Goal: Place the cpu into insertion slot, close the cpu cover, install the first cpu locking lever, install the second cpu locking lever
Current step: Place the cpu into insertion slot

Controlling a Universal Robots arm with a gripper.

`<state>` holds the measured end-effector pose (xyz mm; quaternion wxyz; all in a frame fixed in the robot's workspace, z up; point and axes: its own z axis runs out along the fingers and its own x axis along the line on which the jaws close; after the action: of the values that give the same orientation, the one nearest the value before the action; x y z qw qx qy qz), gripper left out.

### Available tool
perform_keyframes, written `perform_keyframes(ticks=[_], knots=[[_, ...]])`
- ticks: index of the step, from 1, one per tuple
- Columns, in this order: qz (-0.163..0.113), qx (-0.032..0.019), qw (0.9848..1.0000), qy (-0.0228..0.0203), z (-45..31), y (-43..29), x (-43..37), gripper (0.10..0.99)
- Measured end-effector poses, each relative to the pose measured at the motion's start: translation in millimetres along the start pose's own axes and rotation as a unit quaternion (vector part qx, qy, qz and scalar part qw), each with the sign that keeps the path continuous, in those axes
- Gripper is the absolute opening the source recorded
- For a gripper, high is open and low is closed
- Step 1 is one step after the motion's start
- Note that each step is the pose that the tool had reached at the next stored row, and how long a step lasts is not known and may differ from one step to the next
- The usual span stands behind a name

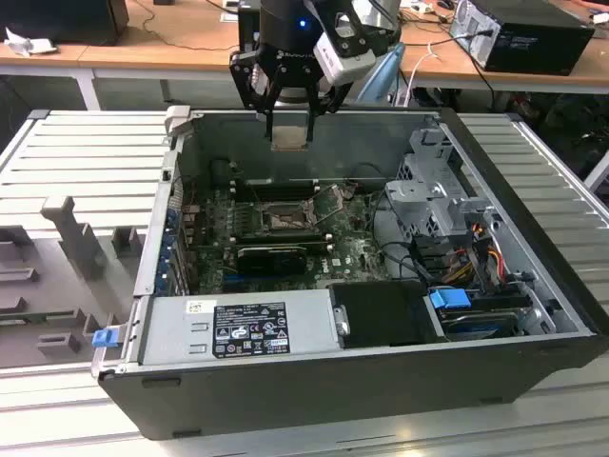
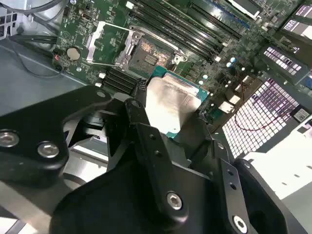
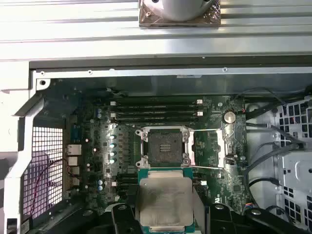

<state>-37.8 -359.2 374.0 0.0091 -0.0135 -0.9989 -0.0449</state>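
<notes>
- One gripper, clenched on the cpu, with black fingers against two opposite edges of the chip.
- Chip held flat, tan-grey metal face turned up toward both wrist cameras, thin green rim around it.
- In the exterior view, hanging in the air over the open computer case, near the case's far wall and well above the motherboard.
- Insertion slot down on the green board, dark centre exposed, apart from the chip and not touched.
- Cpu cover swung open, just beside the slot on the exterior view's right, with green board visible through its square window.
- Several long black memory slots between the socket and the far wall of the case.
- Grey power supply with a white-and-black label along the near edge of the case in the exterior view.
- Grey metal drive cage and a bundle of coloured cables toward the exterior view's right.
</notes>
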Motion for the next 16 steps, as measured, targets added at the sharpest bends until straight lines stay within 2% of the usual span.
perform_keyframes(ticks=[3, 11, 16], knots=[[0.022, -0.0004, 0.9998, -0.0019, 0.0, 0.0, 0.0, 0.525], [0.04, -0.0007, 0.9992, -0.0036, 0.0, 0.0, 0.0, 0.525], [0.064, -0.0012, 0.9979, -0.0057, 0.1, 0.0, 0.0, 0.525]])
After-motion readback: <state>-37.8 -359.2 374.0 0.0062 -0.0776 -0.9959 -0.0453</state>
